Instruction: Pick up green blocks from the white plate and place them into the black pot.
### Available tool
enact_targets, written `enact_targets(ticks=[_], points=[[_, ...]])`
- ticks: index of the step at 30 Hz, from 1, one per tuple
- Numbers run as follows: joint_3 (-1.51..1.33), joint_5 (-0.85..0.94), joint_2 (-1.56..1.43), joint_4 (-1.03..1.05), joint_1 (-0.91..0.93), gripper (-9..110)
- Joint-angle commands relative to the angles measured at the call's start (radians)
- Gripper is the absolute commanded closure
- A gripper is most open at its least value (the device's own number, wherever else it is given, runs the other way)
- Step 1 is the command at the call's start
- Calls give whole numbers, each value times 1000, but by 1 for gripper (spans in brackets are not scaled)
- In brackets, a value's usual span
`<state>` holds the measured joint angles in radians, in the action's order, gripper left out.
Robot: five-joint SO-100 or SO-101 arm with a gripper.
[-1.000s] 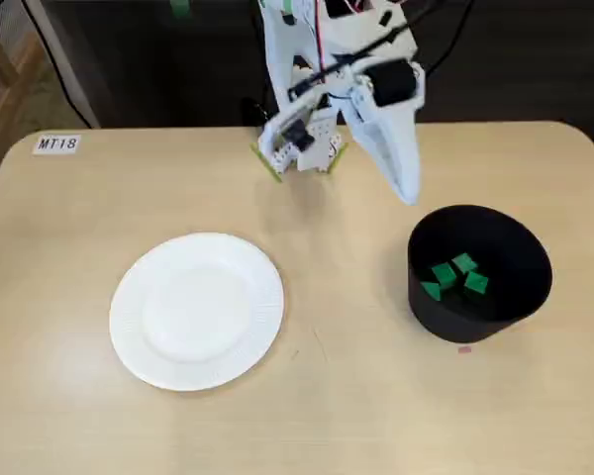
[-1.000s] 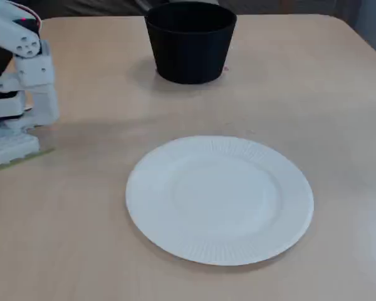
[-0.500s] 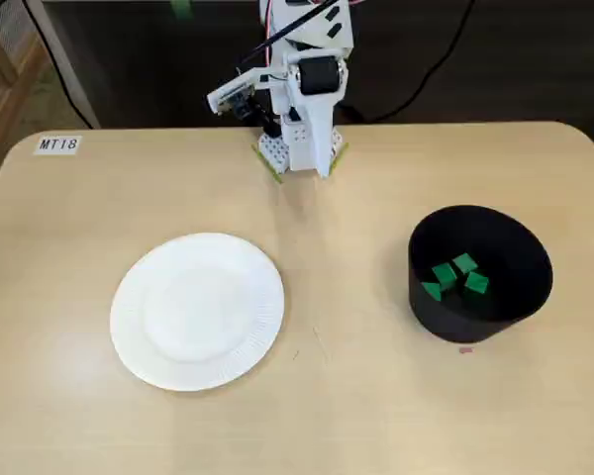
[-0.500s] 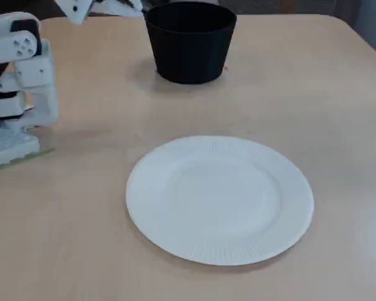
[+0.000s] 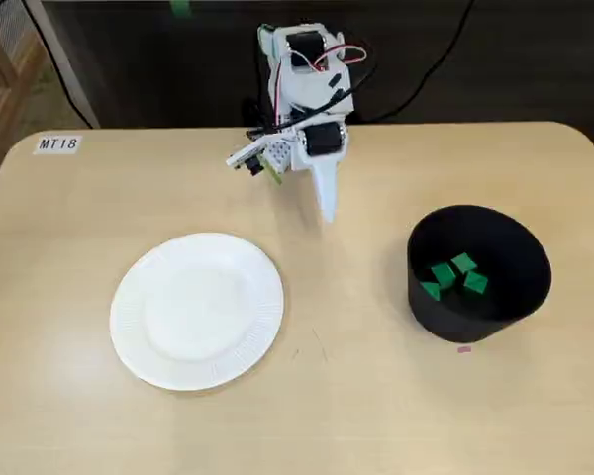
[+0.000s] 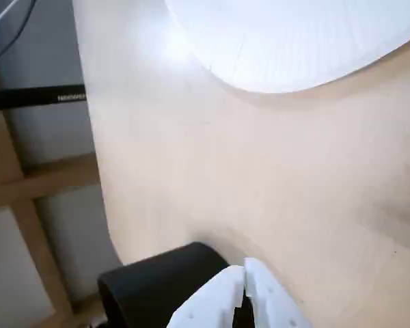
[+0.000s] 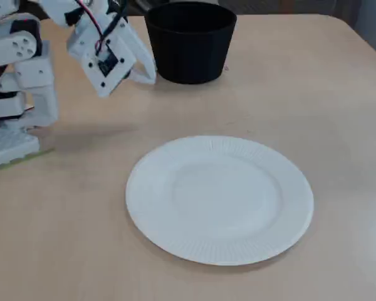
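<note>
In black pot (image 5: 455, 322): green blocks (image 5: 444, 274) | jaws pressed together over table (image 5: 376, 416)

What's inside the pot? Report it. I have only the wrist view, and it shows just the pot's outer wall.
Observer: Several green blocks lie on the floor of the black pot, as a fixed view shows.
Operator: Check the plate. I see only its edge.
Observer: The white plate is bare, with no block on it.
Operator: Place the gripper for me.
Observer: The gripper hangs over the table, between plate and pot from side to side.
</note>
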<state>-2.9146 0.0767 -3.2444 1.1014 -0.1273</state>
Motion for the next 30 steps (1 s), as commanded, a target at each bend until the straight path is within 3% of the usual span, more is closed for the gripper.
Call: enact_targets(ticks=[1,8,30], points=[[-48,15,-8,-63,34,104],[-91,-25,-8,-124,106,104],[-91,-17,-8,-124,100,104]])
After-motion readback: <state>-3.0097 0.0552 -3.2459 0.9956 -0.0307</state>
